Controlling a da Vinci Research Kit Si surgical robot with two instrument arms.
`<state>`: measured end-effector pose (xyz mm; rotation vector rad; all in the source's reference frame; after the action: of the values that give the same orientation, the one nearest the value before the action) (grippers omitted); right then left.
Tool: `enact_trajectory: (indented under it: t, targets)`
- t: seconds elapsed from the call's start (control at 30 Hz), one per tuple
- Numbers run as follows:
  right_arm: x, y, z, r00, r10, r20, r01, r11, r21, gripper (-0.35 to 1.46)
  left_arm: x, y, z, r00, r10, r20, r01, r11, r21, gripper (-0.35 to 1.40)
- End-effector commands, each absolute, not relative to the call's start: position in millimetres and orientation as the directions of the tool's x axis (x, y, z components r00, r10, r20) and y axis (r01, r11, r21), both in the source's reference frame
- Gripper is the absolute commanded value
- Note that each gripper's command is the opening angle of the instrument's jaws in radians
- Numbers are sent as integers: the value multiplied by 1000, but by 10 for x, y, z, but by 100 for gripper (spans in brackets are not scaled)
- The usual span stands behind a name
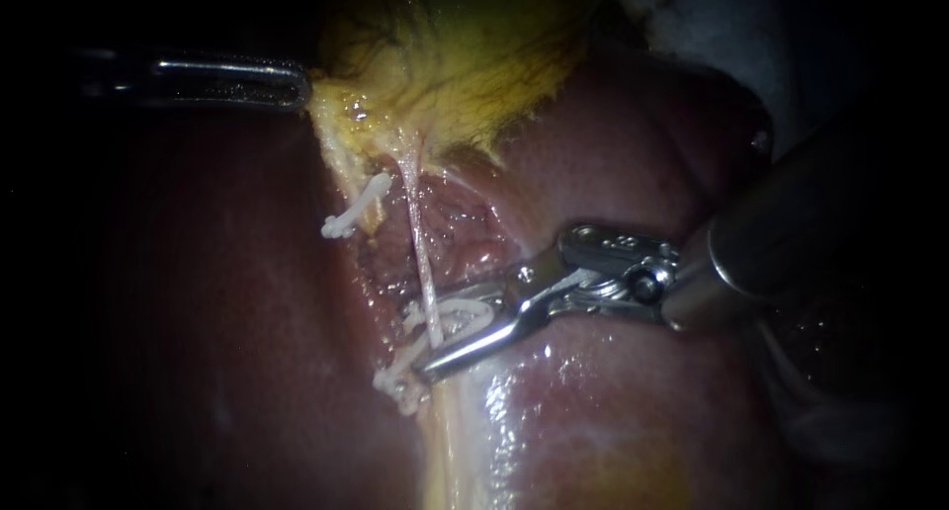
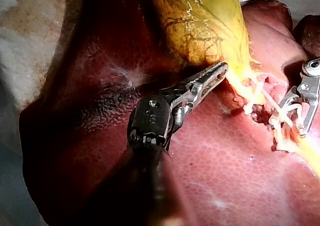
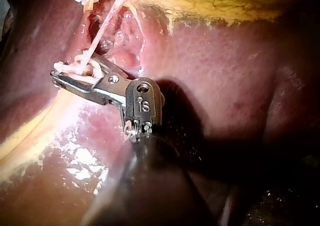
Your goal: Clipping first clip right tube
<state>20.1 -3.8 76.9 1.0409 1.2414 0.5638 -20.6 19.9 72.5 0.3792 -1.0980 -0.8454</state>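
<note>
Step in hand: seating a clip on the right tube [image 1: 419, 238], judged close to firing but not yet closed.
Right tube: a thin pale strand running from the gallbladder [image 1: 465, 65] at twelve o'clock down toward six, stretched over the liver [image 1: 613, 174].
Right instrument [image 1: 427, 340]: comes in from three o'clock. Its jaws stand apart and carry the loaded clip [image 1: 463, 317], a white open curve touching both, with the tube passing between them.
Left instrument [image 1: 301, 85]: comes in from nine o'clock. Its jaws are pressed together on the gallbladder's yellow edge, holding it toward eleven o'clock.
Doing it well: the tube should sit deep in the clip's curve, not at the open tips. Both clip ends should show past the far side of the tube before squeezing. The jaws should cross the tube squarely.
Traction: a steady pull from the left instrument looks needed, so the strand stays taut and clear of the liver.
Risk: the lower clip [image 1: 395, 383] lies just beside the jaw tips at seven o'clock and could be caught or nudged.
Count, instruments: two.
Count, clips: three white ones, namely the loaded clip, the lower clip, and the upper clip [image 1: 354, 212] at ten o'clock of the jaws.
Count, tubes: one shows plainly. What the upper and lower clips sit on cannot be made out.
</note>
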Motion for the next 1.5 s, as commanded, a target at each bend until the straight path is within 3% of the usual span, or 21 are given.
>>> enact_trajectory:
  t: [0.03,0.37,0.57,0.97,1.07,1.5]
  targets:
    - [202,-39,767,274,828,-489,189,452,872,50,-206,199,726,194,-758,623,409,639,651,-35]
    - [212,-56,747,286,820,-496,287,420,861,50,-206,199,726,194,-758,623,409,639,651,-35]
    - [213,-59,741,290,818,-496,298,416,859,46,-206,199,726,194,-758,623,409,639,651,-35]
    - [213,-51,735,270,829,-489,272,421,865,-6,-207,199,726,194,-758,623,409,639,651,-35]
    - [215,-50,737,262,833,-488,260,426,867,-35,-207,199,726,194,-758,623,409,639,651,-35]
    - [216,-50,743,287,830,-478,239,421,875,-35,-207,199,726,194,-758,623,409,639,651,-35]
